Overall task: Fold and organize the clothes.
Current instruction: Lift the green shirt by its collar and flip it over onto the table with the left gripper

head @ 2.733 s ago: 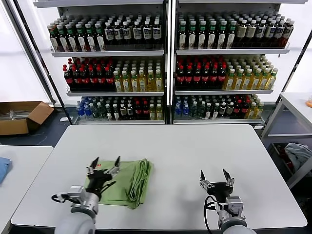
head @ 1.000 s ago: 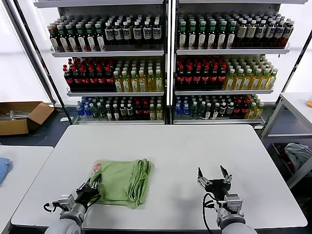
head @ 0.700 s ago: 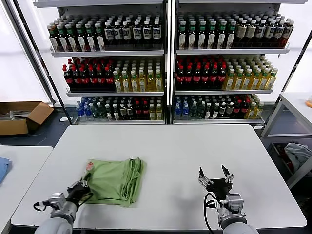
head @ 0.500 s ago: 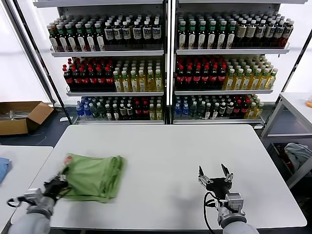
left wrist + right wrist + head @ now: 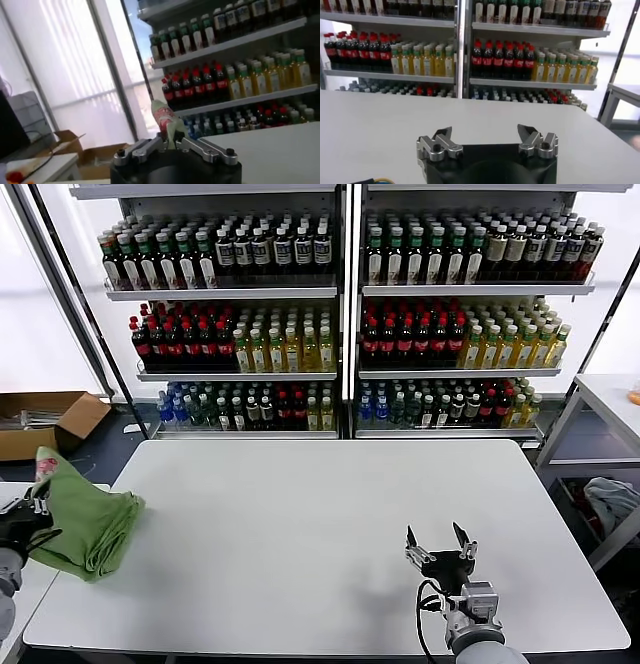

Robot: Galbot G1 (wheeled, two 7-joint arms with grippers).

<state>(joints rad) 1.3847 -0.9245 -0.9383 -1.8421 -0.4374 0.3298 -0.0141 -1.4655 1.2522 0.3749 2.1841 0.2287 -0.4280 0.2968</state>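
The folded light green polo shirt (image 5: 85, 519) hangs lifted at the far left, over the left edge of the white table (image 5: 330, 524), its red-and-white print at the top corner. My left gripper (image 5: 30, 506) is shut on the shirt's edge; in the left wrist view a strip of the shirt (image 5: 167, 122) with the red print stands up between the closed fingers of my left gripper (image 5: 172, 142). My right gripper (image 5: 440, 552) is open and empty above the table's front right; it shows in the right wrist view (image 5: 487, 137) with its jaws wide apart.
A second white table (image 5: 30, 584) stands at the left, below the lifted shirt. Shelves of bottles (image 5: 340, 314) fill the back. A cardboard box (image 5: 45, 422) lies on the floor at the left. A grey-blue fabric bundle (image 5: 610, 499) sits low at the right.
My left gripper closed on the folded shirt's near left edge, dragged it left across the table and lifted it off past the left edge. The right arm stayed still.
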